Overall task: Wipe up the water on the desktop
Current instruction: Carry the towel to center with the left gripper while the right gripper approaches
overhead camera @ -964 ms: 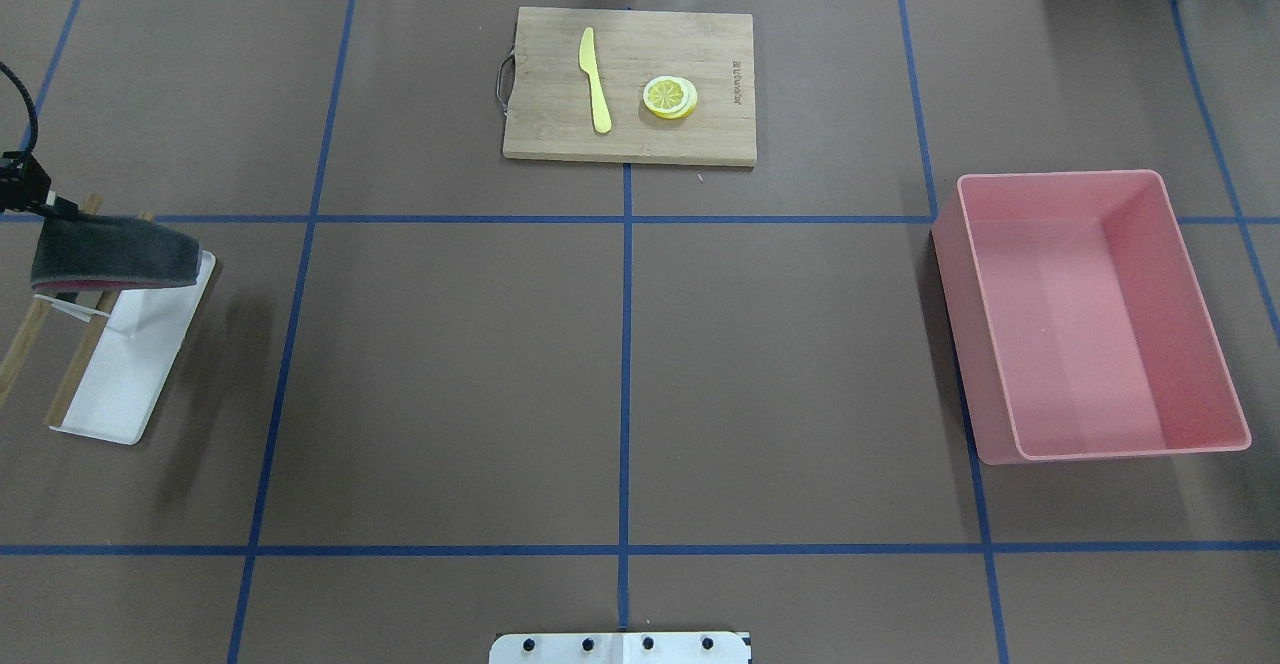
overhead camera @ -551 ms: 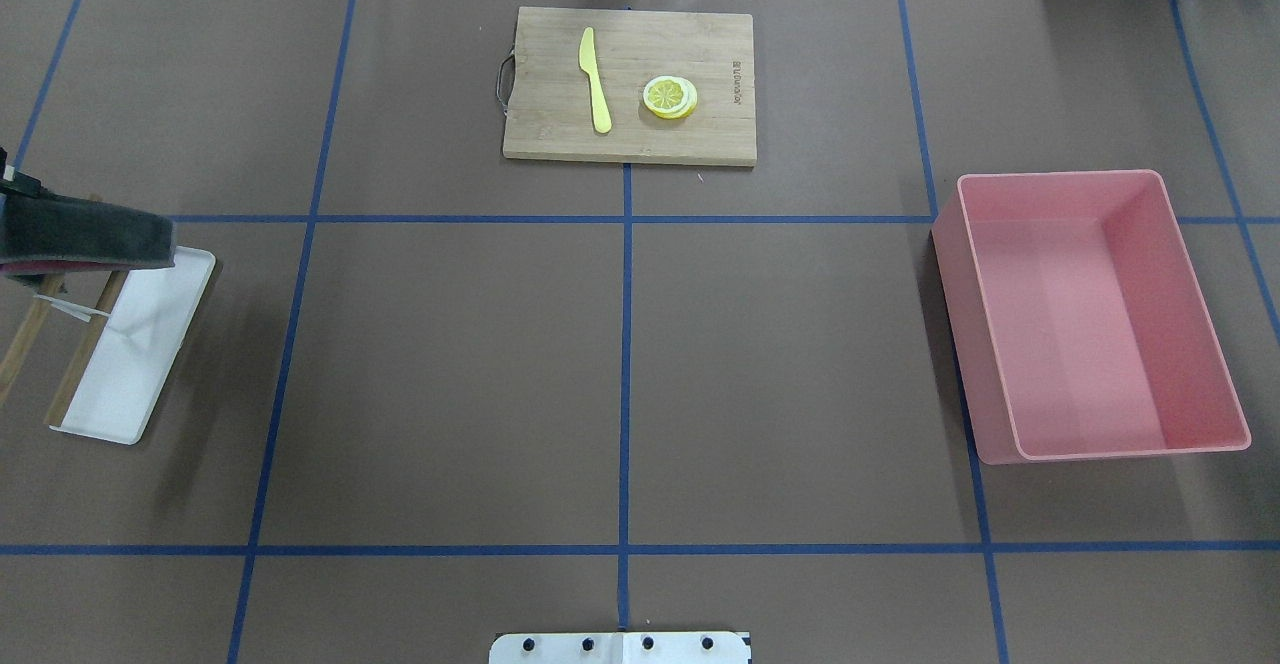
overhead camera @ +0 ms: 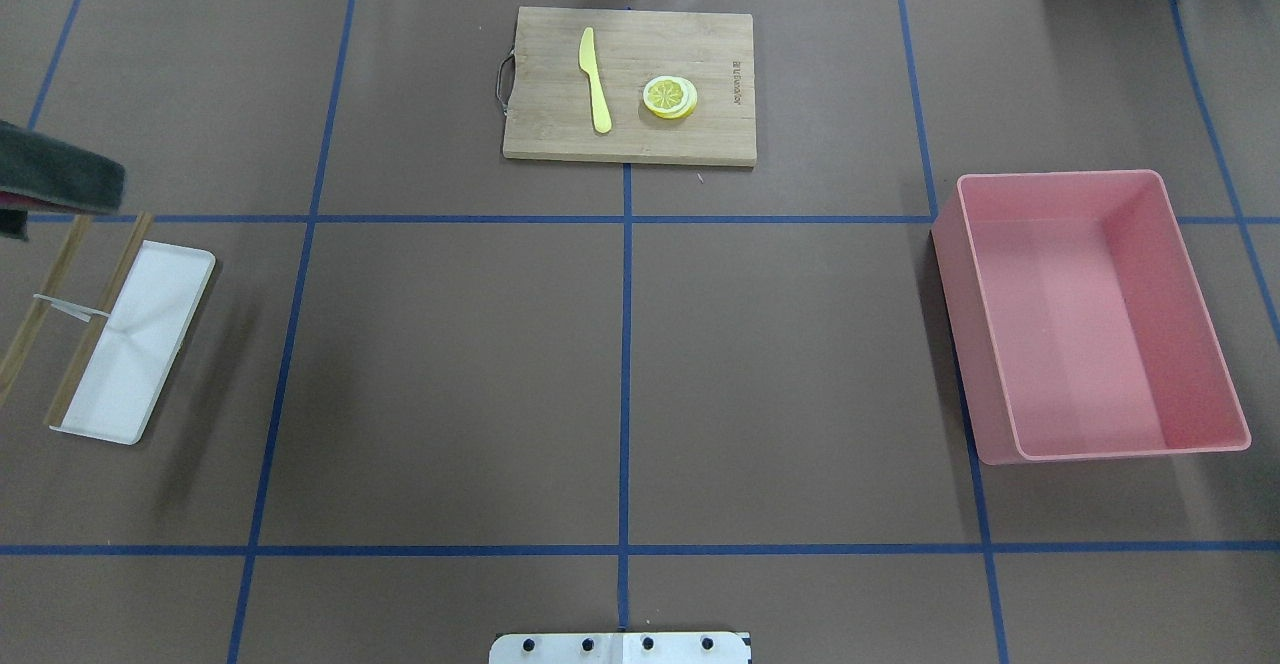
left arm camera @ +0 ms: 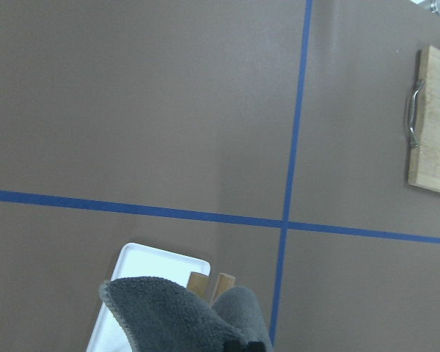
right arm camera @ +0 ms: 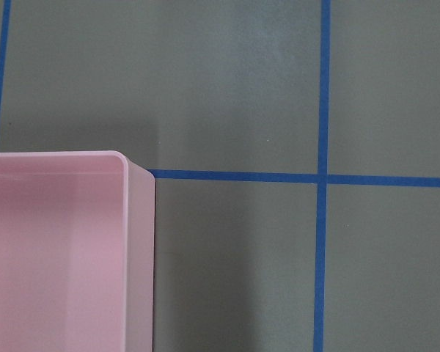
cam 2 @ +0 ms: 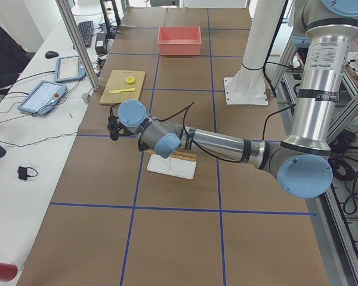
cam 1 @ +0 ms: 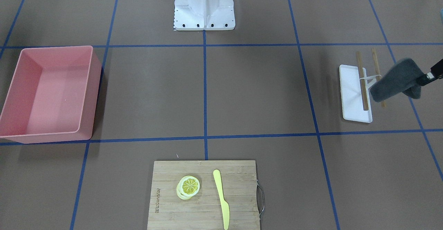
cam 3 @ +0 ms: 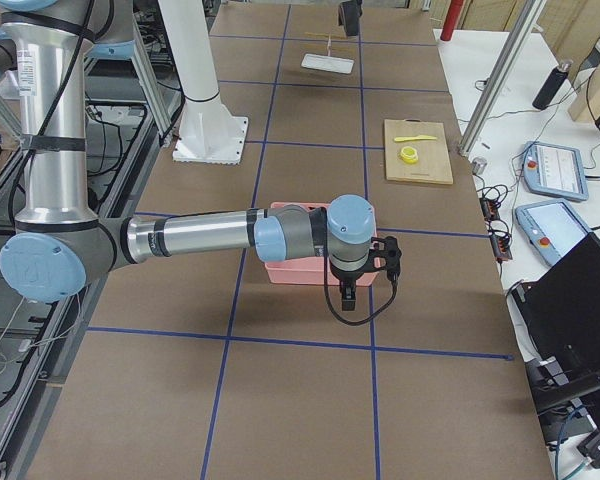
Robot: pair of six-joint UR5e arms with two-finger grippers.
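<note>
The brown desktop (overhead camera: 450,374) with blue tape lines shows no water that I can make out. My left gripper (cam 1: 425,79) is shut on a dark grey cloth (cam 1: 396,79) and holds it in the air above the far end of the white tray. The cloth also shows at the left edge of the overhead view (overhead camera: 55,179) and at the bottom of the left wrist view (left arm camera: 183,315). My right gripper (cam 3: 361,268) hovers beside the pink bin (cam 3: 298,262); I cannot tell whether it is open or shut.
A white tray (overhead camera: 140,344) with two wooden rails (overhead camera: 95,319) lies at the left. A bamboo cutting board (overhead camera: 630,84) at the far middle holds a yellow knife (overhead camera: 594,79) and lemon slices (overhead camera: 669,97). The pink bin (overhead camera: 1090,314) stands at the right.
My left gripper has carried the grey cloth off the tray's rack, leftward and toward the table's far side, so the rack and tray now show bare.
</note>
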